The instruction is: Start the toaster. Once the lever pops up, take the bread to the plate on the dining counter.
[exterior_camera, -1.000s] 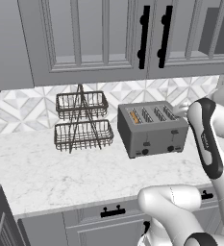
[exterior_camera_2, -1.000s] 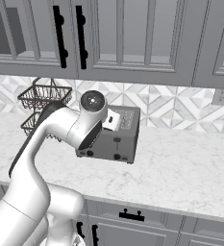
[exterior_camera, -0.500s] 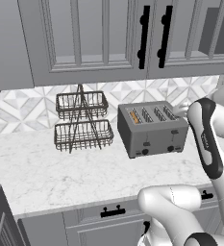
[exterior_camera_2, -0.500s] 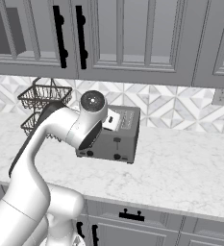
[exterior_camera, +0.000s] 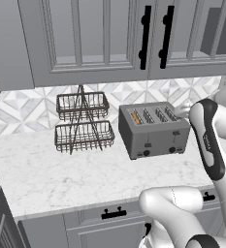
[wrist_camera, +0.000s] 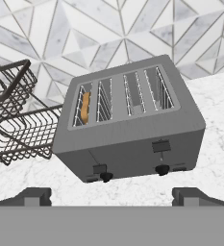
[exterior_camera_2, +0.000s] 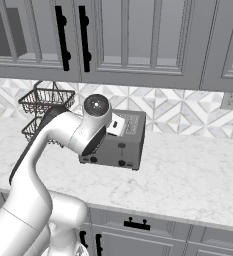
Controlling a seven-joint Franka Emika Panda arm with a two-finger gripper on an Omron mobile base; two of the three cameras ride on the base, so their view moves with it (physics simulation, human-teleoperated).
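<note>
Evidently, the toaster had already been started at this moment.
Toaster: the toaster (exterior_camera: 153, 130) stood on the marble counter (exterior_camera: 61, 174) near the tiled back wall, just right of the two-tier wire rack (exterior_camera: 83, 122).
Bread: the bread (wrist_camera: 86, 107) sat down in the leftmost slot, its golden edge showing in the hand view; the other three slots looked empty.
Levers: two dark levers on the front face, one low near the left knob (wrist_camera: 99, 169), the other higher on the right side (wrist_camera: 161, 145); the left one was pressed down.
Gripper: the gripper (wrist_camera: 111, 196) hung in front of the toaster, apart from it, fingers spread as wide as they go and holding nothing.
Done: apparently only starting the toaster.
Left: waiting for the pop, lifting the slice out, carrying it to the plate.
</note>
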